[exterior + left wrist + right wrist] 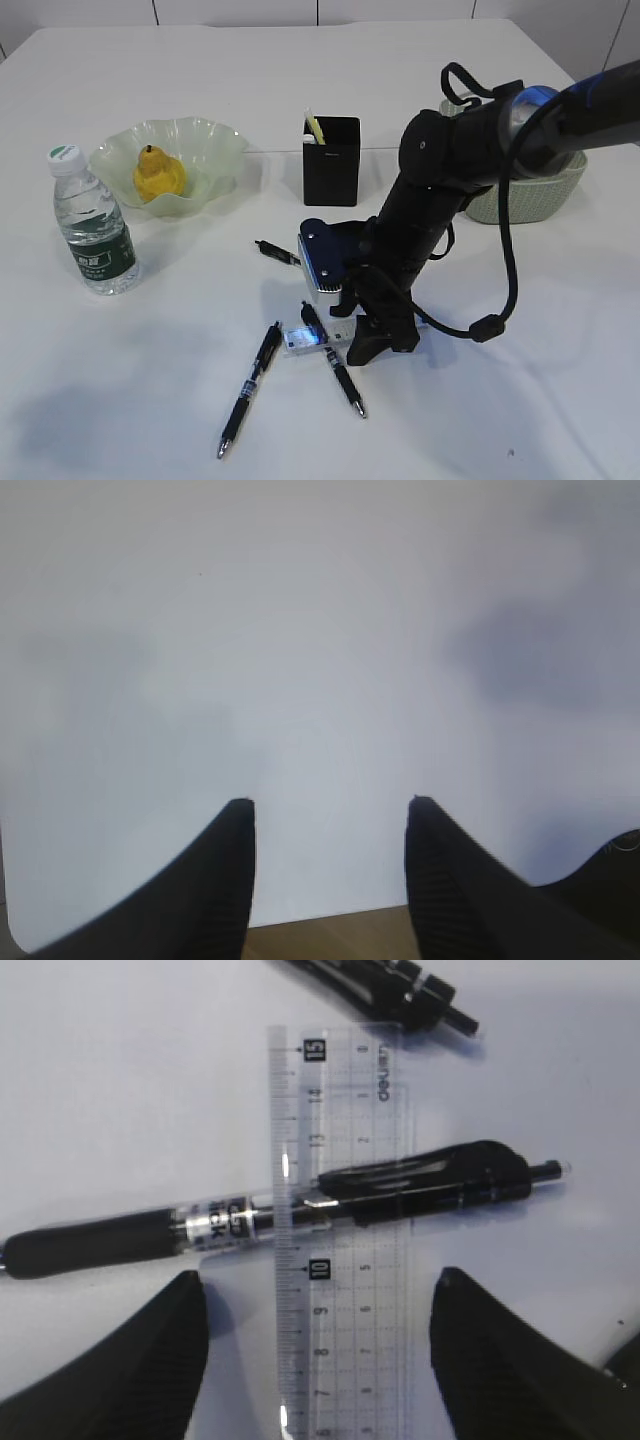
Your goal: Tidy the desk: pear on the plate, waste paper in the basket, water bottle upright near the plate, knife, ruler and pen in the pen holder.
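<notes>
My right gripper (352,330) hangs low over the desk (500,400), open, its fingers either side of the clear ruler (340,1280); in the wrist view the right gripper (318,1278) touches nothing. A black pen (150,1235) crosses the ruler (303,339), and a second pen (250,385) lies to its left. The pear (158,175) sits on the green plate (225,145), with the water bottle (92,225) upright beside it. A yellow-white stick, perhaps the knife (314,127), pokes from the pen holder (331,165). The waste paper is out of view. My left gripper (330,803) is open over bare desk.
The sage-green basket (540,195) stands at the back right, partly hidden by my right arm (450,170). A third pen (276,252) lies just behind the wrist camera. The left wrist view shows the desk's near edge (330,915) with brown floor beyond.
</notes>
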You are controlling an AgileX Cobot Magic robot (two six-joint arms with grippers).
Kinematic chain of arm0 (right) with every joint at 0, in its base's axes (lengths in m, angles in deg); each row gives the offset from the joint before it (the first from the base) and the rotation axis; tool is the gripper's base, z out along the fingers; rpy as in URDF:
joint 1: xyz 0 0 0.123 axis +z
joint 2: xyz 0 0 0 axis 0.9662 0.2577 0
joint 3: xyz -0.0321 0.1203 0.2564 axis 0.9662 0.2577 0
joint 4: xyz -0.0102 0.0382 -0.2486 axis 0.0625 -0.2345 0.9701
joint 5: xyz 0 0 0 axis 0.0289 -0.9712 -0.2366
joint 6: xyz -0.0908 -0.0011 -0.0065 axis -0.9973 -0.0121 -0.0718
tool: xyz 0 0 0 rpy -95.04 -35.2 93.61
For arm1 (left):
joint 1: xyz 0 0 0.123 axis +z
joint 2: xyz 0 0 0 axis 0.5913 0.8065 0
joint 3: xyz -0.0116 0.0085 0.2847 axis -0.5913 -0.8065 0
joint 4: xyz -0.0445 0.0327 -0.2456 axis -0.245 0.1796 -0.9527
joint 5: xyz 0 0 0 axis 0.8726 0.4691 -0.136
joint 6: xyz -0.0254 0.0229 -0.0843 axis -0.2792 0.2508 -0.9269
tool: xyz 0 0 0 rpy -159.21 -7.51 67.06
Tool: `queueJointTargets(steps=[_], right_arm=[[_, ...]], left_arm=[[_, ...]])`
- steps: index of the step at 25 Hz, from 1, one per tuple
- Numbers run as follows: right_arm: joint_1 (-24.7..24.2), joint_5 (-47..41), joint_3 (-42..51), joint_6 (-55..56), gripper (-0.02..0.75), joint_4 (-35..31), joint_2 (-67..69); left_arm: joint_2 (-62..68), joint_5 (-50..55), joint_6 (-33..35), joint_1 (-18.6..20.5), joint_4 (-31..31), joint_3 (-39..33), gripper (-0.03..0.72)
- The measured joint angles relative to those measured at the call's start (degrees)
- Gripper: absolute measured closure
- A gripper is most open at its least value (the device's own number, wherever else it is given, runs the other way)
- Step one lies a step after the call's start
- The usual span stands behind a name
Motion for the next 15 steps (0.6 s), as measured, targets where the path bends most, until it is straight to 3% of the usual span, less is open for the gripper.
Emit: queueJointTargets(steps=[15], right_arm=[[0.00,0.00,0.00,1.32,0.192,0.21,0.00]], left_arm=[[0.00,0.00,0.00,0.00,0.00,0.00,0.347]])
